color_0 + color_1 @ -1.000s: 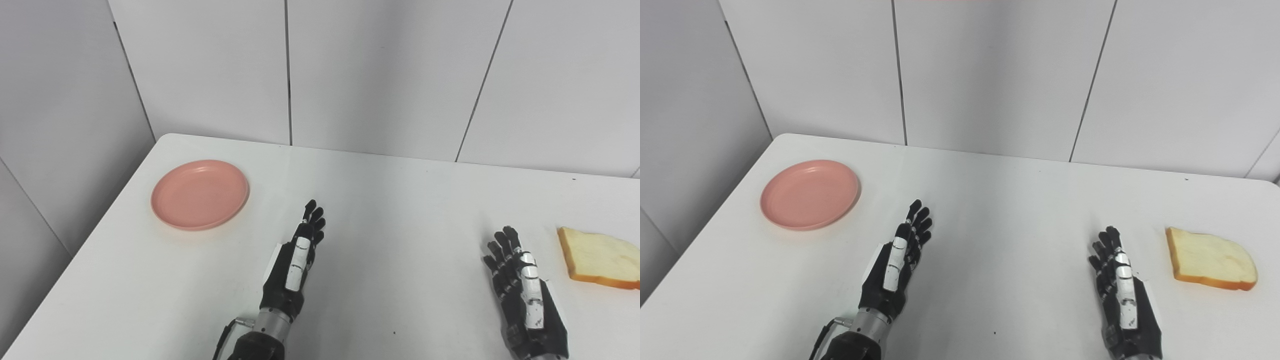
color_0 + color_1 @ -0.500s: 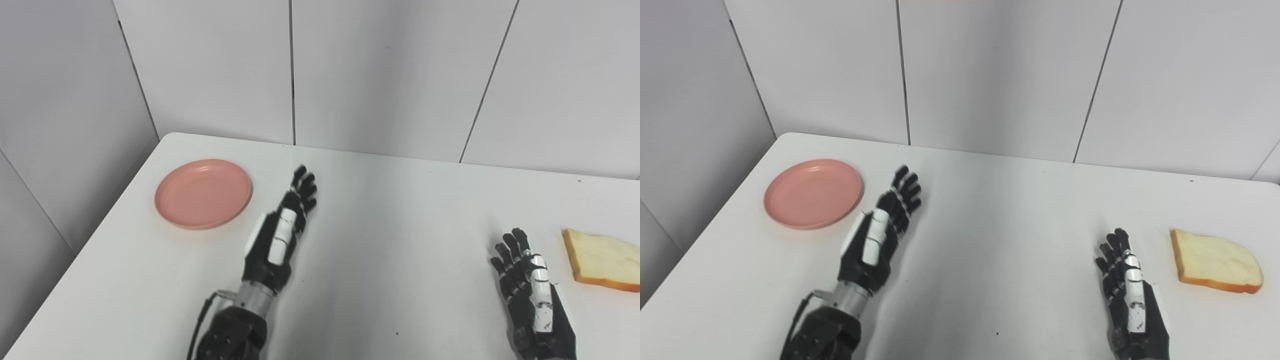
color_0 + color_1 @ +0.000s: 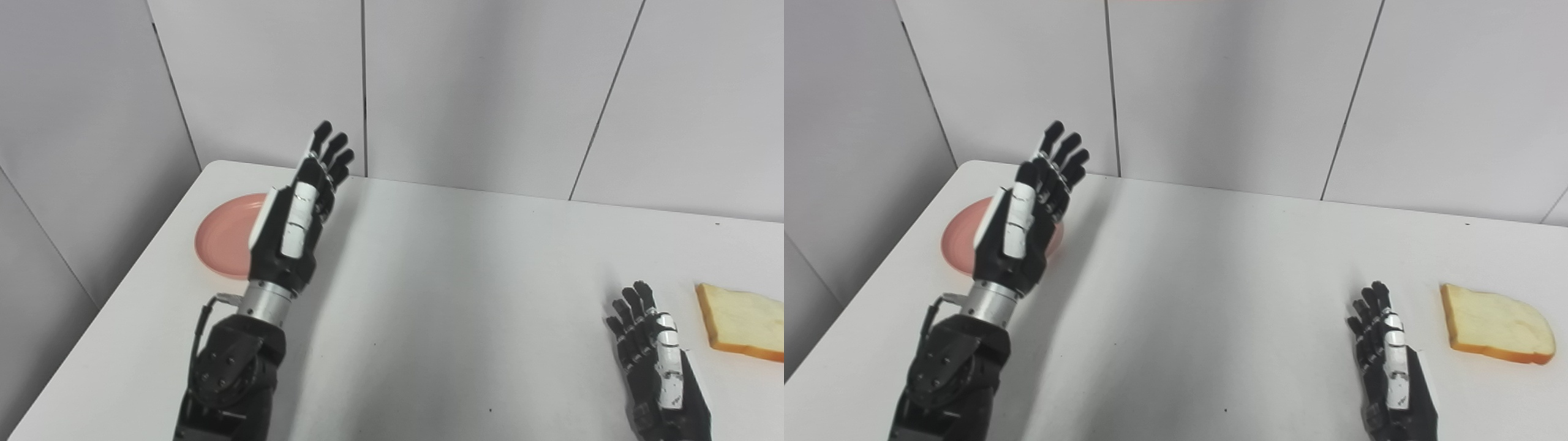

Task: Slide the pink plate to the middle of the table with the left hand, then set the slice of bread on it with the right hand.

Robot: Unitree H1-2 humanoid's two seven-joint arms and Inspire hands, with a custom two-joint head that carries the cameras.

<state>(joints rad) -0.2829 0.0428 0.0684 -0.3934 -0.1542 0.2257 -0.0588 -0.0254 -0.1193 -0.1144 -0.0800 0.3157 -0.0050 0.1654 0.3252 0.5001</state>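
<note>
The pink plate (image 3: 223, 242) lies flat near the table's far left corner, and its right half is hidden behind my left hand. My left hand (image 3: 300, 211) is raised above the table in front of the plate, open, fingers straight and pointing up and away. A slice of bread (image 3: 1497, 323) with a brown crust lies flat at the right side. My right hand (image 3: 1387, 361) rests open on the table just left of the bread, holding nothing and apart from it.
The white table (image 3: 465, 294) has its left edge close to the plate. Grey wall panels (image 3: 490, 92) stand right behind the far edge and along the left side.
My left hand has lifted off the table and moved up and to the left, now covering part of the plate. The right hand has kept its place. The camera has shifted slightly.
</note>
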